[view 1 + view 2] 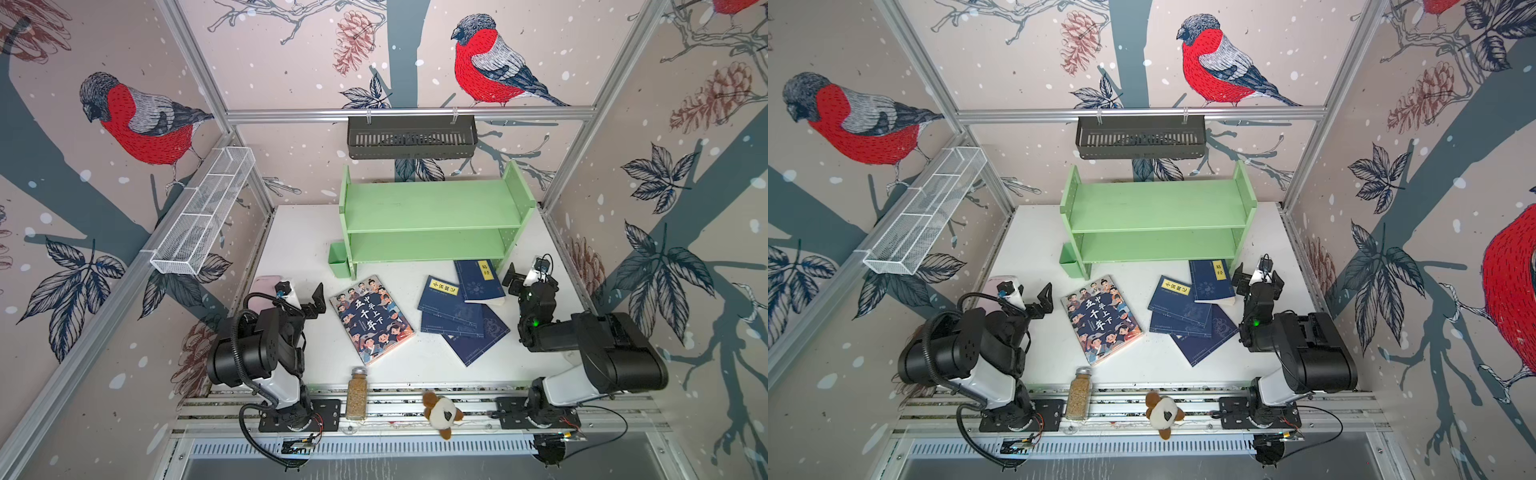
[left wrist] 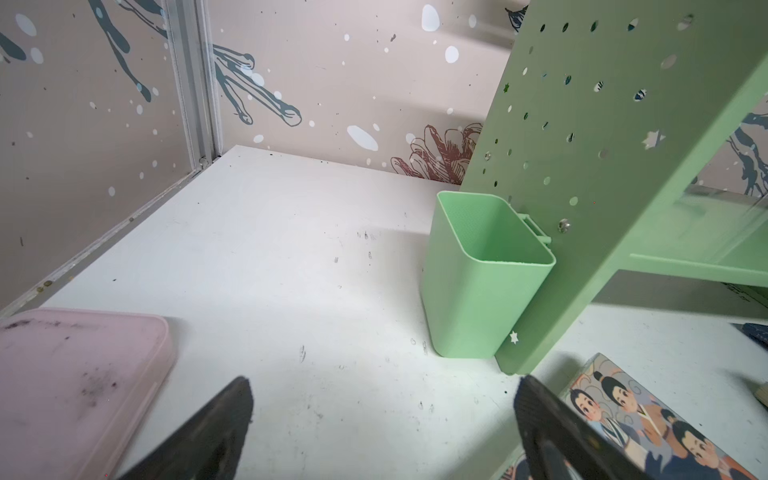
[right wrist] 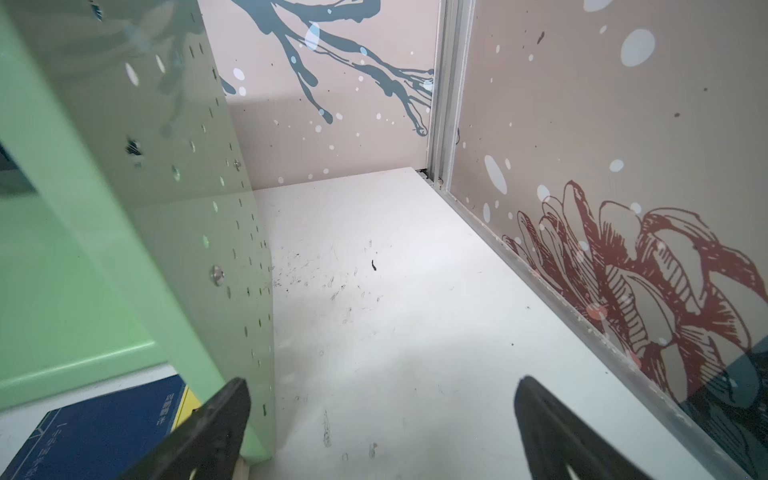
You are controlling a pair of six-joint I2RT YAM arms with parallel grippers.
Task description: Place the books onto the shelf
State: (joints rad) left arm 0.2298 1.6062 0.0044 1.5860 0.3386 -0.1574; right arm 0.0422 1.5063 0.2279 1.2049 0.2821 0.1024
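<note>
Left arm (image 1: 249,353): black housings, white lower link, ribbed black hose (image 1: 237,332) | Right arm (image 1: 611,357): black housings, white lower link, green lamp (image 1: 536,321), thin black wire (image 1: 626,428) | Bases (image 1: 328,412): black screwed plates | Fingers (image 2: 216,432): black, tapered, ridged pads

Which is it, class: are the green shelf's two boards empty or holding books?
Empty. Both boards of the green shelf are bare; the cartoon-cover book and navy books lie flat on the white table.
</note>
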